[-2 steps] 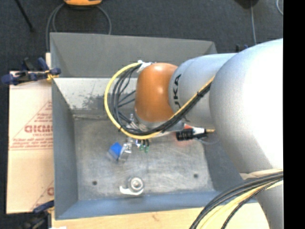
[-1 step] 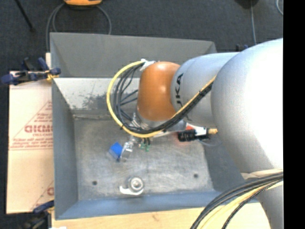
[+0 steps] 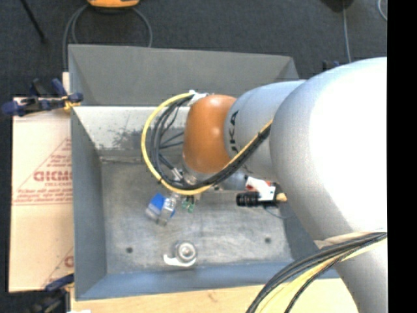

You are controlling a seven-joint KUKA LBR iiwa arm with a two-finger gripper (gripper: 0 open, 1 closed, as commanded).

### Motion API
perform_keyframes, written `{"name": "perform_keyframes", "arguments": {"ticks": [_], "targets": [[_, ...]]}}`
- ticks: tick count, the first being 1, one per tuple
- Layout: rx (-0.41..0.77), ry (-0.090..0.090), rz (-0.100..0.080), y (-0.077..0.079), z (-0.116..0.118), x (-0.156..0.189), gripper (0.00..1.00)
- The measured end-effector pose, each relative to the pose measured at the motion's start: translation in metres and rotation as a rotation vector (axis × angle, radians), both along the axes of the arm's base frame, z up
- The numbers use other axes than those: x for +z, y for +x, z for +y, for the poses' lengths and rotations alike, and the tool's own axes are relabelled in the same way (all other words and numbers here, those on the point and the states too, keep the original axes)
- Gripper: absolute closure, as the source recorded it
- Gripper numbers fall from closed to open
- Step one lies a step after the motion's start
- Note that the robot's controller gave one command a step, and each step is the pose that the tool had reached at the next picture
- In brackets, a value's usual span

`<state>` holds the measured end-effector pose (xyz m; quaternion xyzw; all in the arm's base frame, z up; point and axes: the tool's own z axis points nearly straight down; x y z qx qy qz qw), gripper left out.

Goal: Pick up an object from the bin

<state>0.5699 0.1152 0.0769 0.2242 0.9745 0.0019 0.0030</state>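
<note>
Glossy white arm (image 3: pixel 326 149), orange dome (image 3: pixel 207 132) beside blue-clear block (image 3: pixel 161 208); round metal piece (image 3: pixel 183 253) apart; claw state untellable.

Grey metal bin (image 3: pixel 88 194) holds: blue-clear packet (image 3: pixel 160 208) mid-left, white round piece (image 3: pixel 182 253) near front, black-white marker (image 3: pixel 259 195) right
</note>
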Motion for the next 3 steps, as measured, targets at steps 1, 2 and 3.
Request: {"name": "perform_keyframes", "arguments": {"ticks": [1, 2, 3], "targets": [[0.002, -0.001, 0.001, 0.0020, 0.0000, 0.0022, 0.00], [0.002, 0.001, 0.001, 0.0029, 0.0008, 0.0049, 1.00], [0.005, -0.001, 0.002, 0.0042, 0.0003, 0.0108, 1.00]]}}
